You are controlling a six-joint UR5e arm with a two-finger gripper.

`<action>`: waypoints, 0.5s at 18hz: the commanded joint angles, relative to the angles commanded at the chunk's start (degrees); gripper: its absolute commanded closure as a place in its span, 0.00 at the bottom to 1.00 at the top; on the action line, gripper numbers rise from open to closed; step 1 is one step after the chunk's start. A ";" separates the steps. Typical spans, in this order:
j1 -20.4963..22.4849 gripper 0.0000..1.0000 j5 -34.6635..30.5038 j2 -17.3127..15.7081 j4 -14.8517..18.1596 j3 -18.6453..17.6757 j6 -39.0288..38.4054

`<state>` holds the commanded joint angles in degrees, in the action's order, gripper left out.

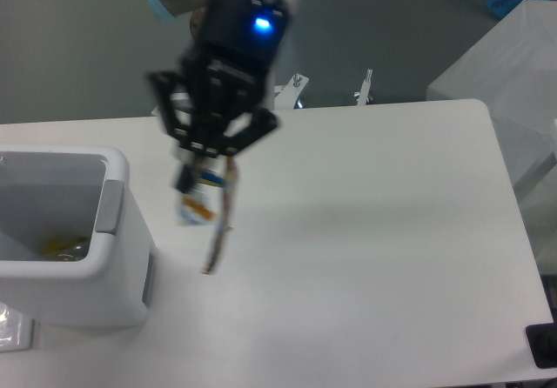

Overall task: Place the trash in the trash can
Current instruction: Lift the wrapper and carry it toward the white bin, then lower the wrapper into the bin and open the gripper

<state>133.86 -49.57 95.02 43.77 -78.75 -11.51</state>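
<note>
My gripper (198, 177) hangs in the air above the table, just right of the white trash can (113, 257). It is shut on a blue-and-silver foil snack bag (209, 218), a piece of the trash, which dangles down in a long strip clear of the tabletop. The bag hangs a short way right of the can's near corner and its grey tab (108, 207). Inside the can something yellowish and silver lies at the bottom (63, 245).
The white table (374, 249) stretches to the right and front. The robot's base column (233, 79) stands behind the table's far edge. A pale covered object (522, 66) is at the right, a dark item (541, 346) at the lower right corner.
</note>
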 joint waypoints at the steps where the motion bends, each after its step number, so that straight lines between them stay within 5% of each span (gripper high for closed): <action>1: -0.44 0.93 0.00 -0.27 0.00 0.43 -0.17; 9: -7.82 0.93 0.26 -2.82 0.09 -0.88 -0.18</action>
<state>126.04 -49.31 92.20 43.86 -79.62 -11.69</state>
